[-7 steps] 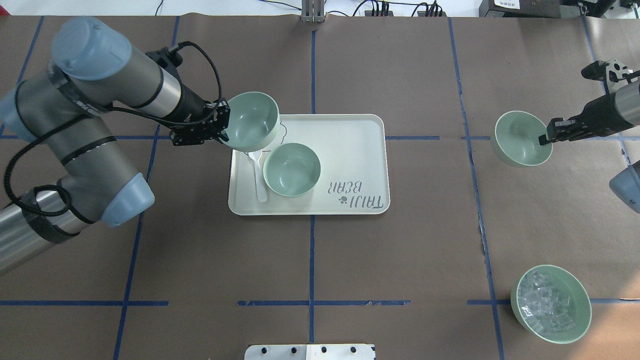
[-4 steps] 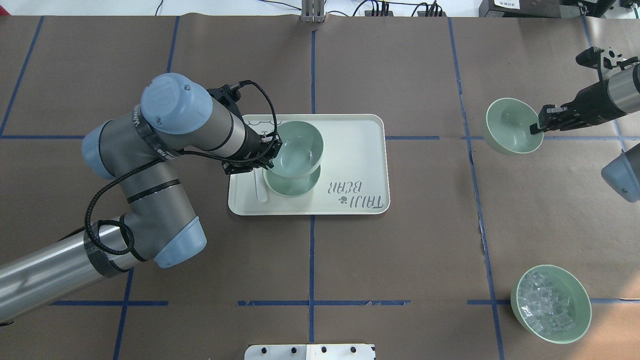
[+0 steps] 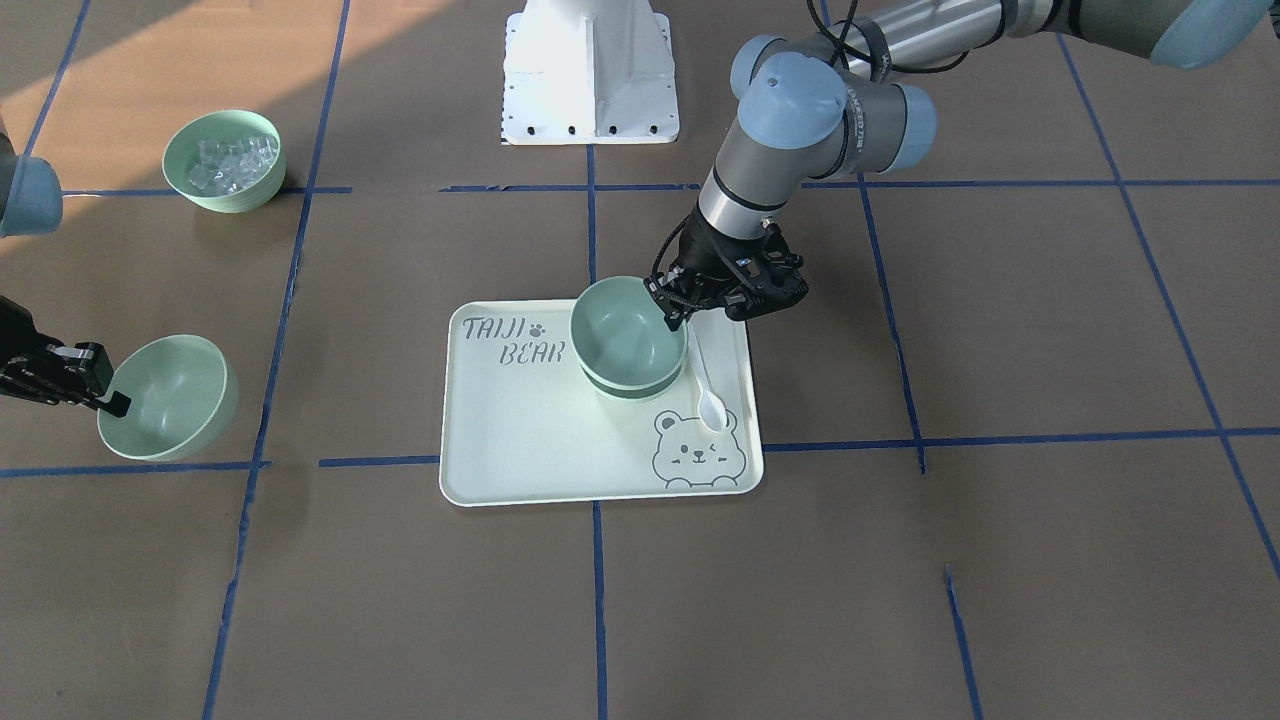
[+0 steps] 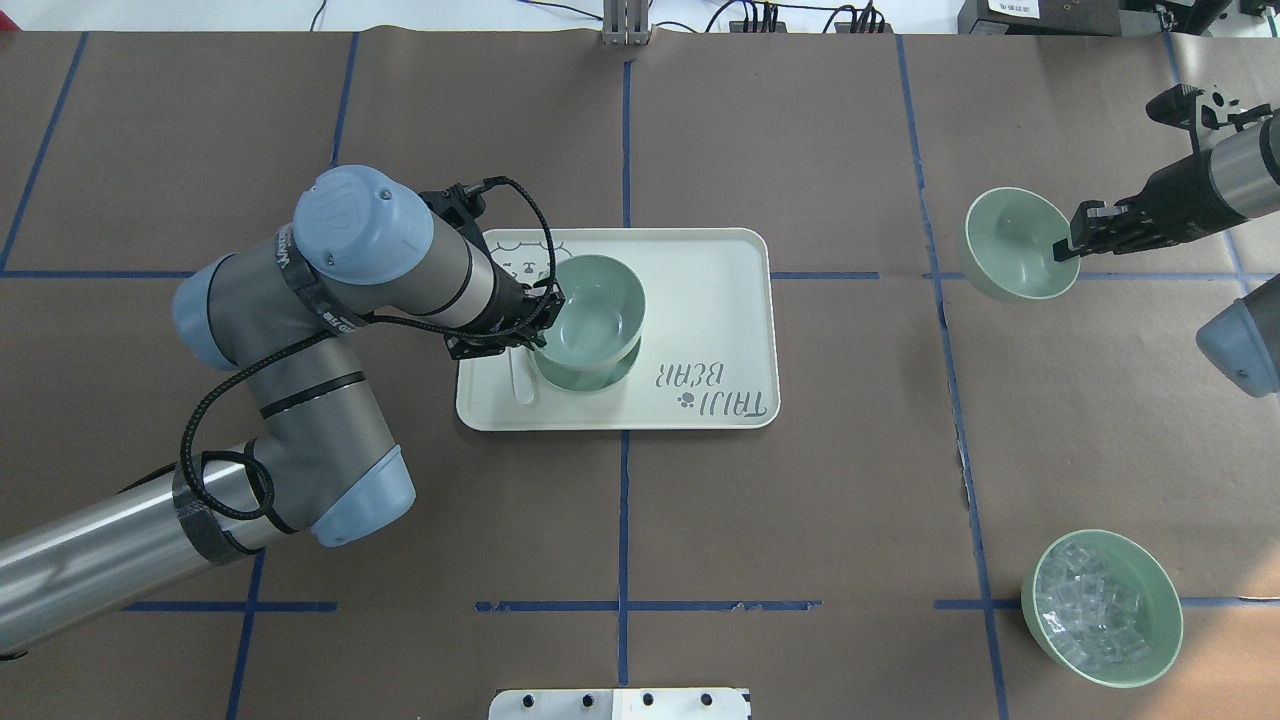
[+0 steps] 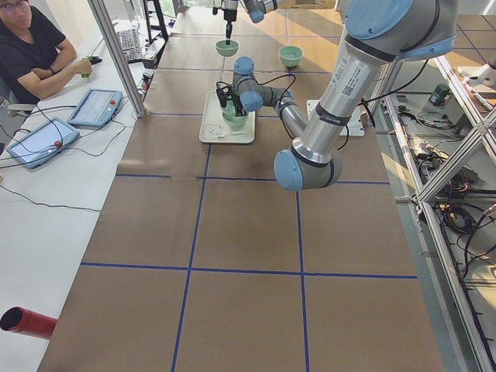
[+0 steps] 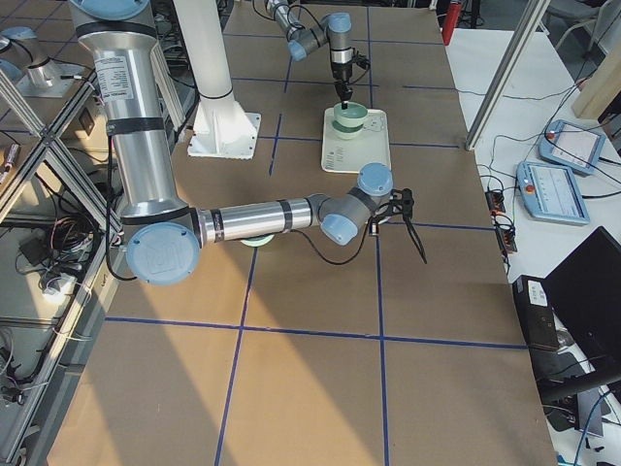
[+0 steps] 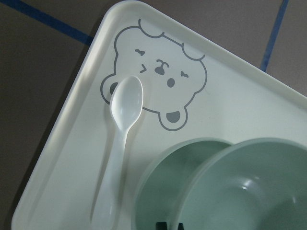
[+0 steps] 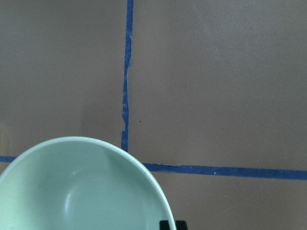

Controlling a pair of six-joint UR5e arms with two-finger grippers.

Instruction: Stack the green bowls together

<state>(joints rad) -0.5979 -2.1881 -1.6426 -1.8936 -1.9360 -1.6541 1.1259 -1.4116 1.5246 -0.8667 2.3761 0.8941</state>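
Note:
My left gripper is shut on the rim of a pale green bowl. It holds that bowl low in a second green bowl that stands on the cream tray. The left wrist view shows the held bowl slightly off-centre over the lower bowl. My right gripper is shut on the rim of the third green bowl, tilted, far right of the tray. The front view shows the stacked pair, left gripper, third bowl and right gripper.
A white spoon lies on the tray just left of the stacked bowls, under my left wrist. A green bowl of clear ice-like cubes stands at the near right. Brown paper with blue tape lines covers the table.
My left arm carried its bowl from the tray's far left corner to above the tray bowl and lowered it into it. My right gripper moved its bowl slightly farther away.

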